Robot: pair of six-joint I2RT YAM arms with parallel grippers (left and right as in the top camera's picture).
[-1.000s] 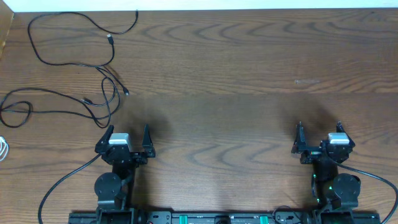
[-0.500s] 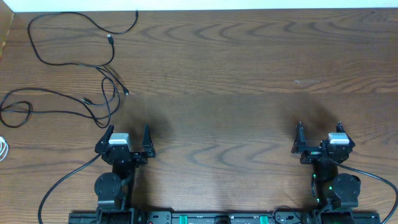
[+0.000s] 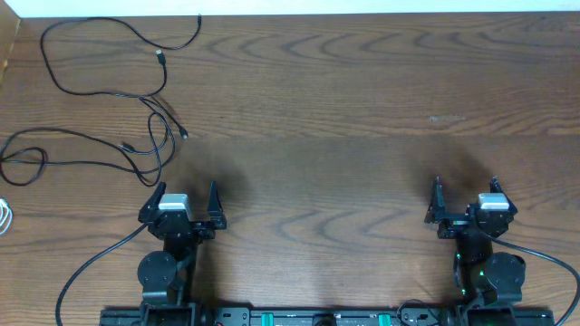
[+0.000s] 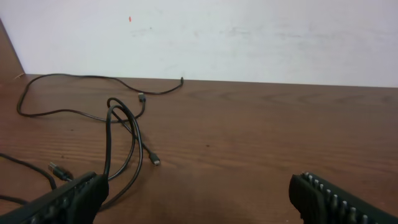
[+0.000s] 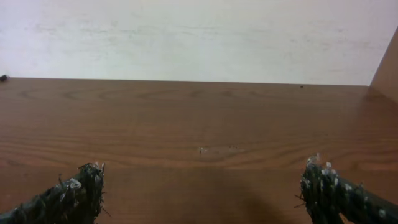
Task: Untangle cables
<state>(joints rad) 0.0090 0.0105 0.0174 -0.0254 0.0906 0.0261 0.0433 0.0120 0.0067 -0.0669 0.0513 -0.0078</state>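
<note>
Thin black cables (image 3: pixel 109 95) lie in loose crossing loops at the far left of the wooden table, with small plug ends. They also show in the left wrist view (image 4: pixel 118 124), ahead and left of my fingers. A bit of white cable (image 3: pixel 5 217) shows at the left edge. My left gripper (image 3: pixel 188 193) is open and empty, just near of the cables. My right gripper (image 3: pixel 464 187) is open and empty at the right front, far from the cables. Its open fingers (image 5: pixel 202 186) frame bare wood.
A white wall (image 4: pixel 249 37) runs along the table's far edge. Thicker black cords (image 3: pixel 91 267) run from the grippers' wrists toward the front edge. A wooden side panel (image 5: pixel 388 65) stands at the right.
</note>
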